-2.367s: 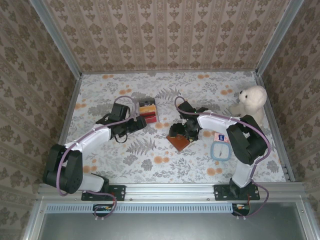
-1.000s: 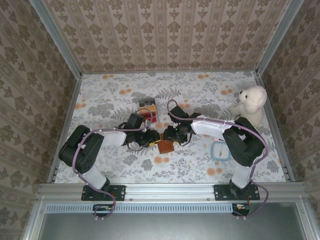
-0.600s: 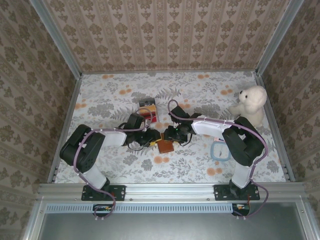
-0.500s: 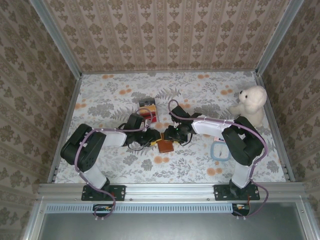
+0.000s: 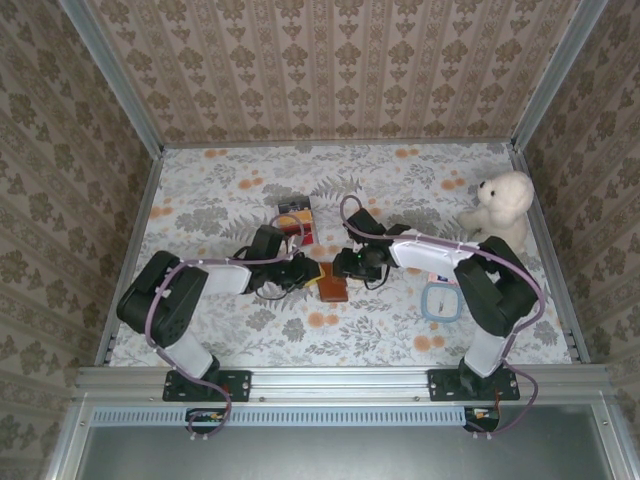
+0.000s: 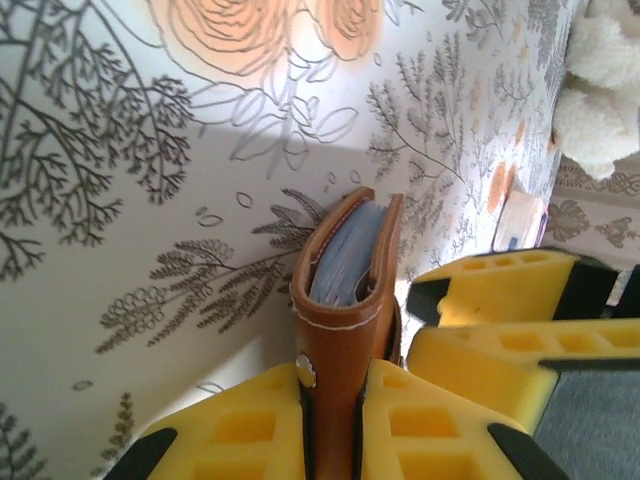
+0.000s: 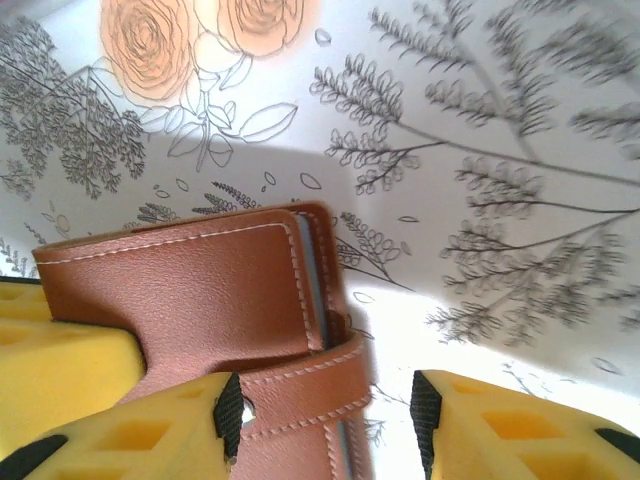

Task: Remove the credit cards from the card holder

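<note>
The card holder (image 5: 333, 283), a brown leather wallet, is held broad side up over the floral table between the two arms. My left gripper (image 6: 337, 425) is shut on its spine end, one yellow finger (image 6: 230, 435) on each side. Bluish-grey layers (image 6: 345, 255) show between its covers; I cannot tell whether they are the credit cards. My right gripper (image 7: 325, 425) is open at the holder's other end. The leather strap (image 7: 300, 395) lies against its left finger (image 7: 130, 435), with a gap to the right finger (image 7: 520, 425). In the top view the left gripper (image 5: 305, 272) and right gripper (image 5: 350, 265) meet at the holder.
A small black box (image 5: 296, 222) with red and yellow contents sits just behind the left gripper. A white teddy bear (image 5: 500, 205) sits at the far right, with a light-blue square frame (image 5: 441, 301) and a pink card (image 5: 440, 273) near the right arm. Patterned walls enclose the table.
My left gripper's fingers have shut on the card holder. The right gripper has shifted slightly to the left, and the holder moved a little with it.
</note>
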